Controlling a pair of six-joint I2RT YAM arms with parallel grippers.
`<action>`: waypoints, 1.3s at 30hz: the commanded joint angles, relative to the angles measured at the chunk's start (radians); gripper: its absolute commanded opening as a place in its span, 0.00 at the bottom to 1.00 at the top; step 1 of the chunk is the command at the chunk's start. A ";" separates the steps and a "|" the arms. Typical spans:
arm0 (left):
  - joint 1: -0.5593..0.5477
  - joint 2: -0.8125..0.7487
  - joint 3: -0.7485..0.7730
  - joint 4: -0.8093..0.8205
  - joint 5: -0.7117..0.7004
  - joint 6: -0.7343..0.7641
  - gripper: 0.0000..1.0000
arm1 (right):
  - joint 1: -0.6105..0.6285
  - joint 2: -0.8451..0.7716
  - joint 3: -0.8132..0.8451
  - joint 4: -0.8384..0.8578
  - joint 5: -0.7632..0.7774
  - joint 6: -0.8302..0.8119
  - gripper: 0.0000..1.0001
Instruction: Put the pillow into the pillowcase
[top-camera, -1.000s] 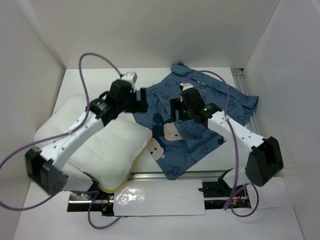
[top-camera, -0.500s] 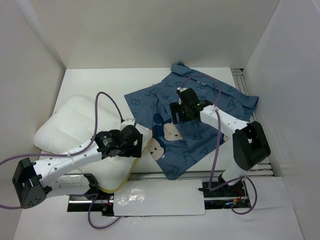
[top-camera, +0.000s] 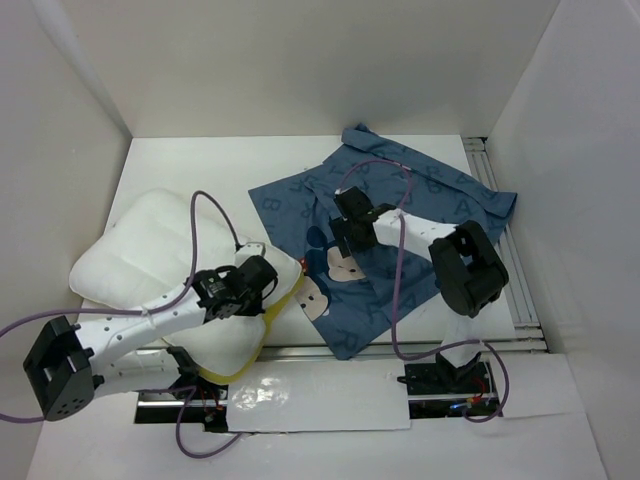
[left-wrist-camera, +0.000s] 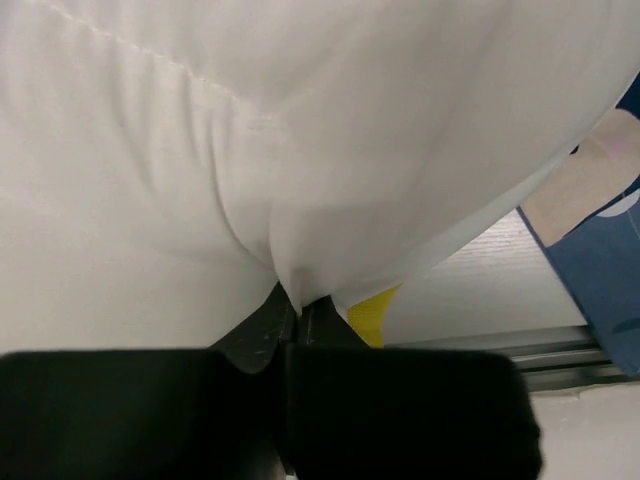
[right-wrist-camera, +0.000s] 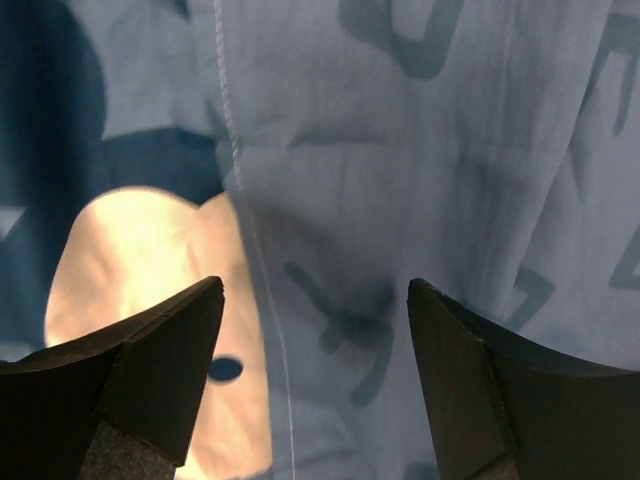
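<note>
The white pillow (top-camera: 150, 255) lies on the left of the table, its yellow trim (top-camera: 262, 335) along the near right edge. My left gripper (top-camera: 262, 280) is at that right edge. In the left wrist view it (left-wrist-camera: 296, 303) is shut on a pinched fold of the pillow (left-wrist-camera: 300, 150), with yellow trim (left-wrist-camera: 370, 315) beside it. The blue pillowcase (top-camera: 420, 205) is spread at centre right, touching the pillow. My right gripper (top-camera: 343, 228) hovers low over its left part. In the right wrist view it (right-wrist-camera: 315, 300) is open over the pillowcase (right-wrist-camera: 400, 150), near a stitched seam and a pale cartoon face (right-wrist-camera: 130, 260).
A metal rail (top-camera: 400, 350) runs along the table's near edge, with a shiny white sheet (top-camera: 310, 395) in front of it. White walls close in the left, back and right. Purple cables loop above both arms.
My left arm swung from over the pillowcase's left edge down to the pillow's near right edge and shut on its fabric. The right arm folded in, lowering its gripper over the pillowcase.
</note>
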 joint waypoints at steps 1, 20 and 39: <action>0.003 -0.064 -0.024 0.047 0.017 -0.025 0.00 | -0.001 0.009 0.051 0.072 0.065 -0.018 0.75; -0.057 -0.192 0.097 0.333 0.051 0.323 0.00 | -0.067 -0.175 0.078 0.005 -0.147 0.018 0.00; -0.057 0.126 0.007 0.480 0.137 0.221 0.00 | -0.139 -0.152 0.087 -0.103 -0.116 0.042 0.15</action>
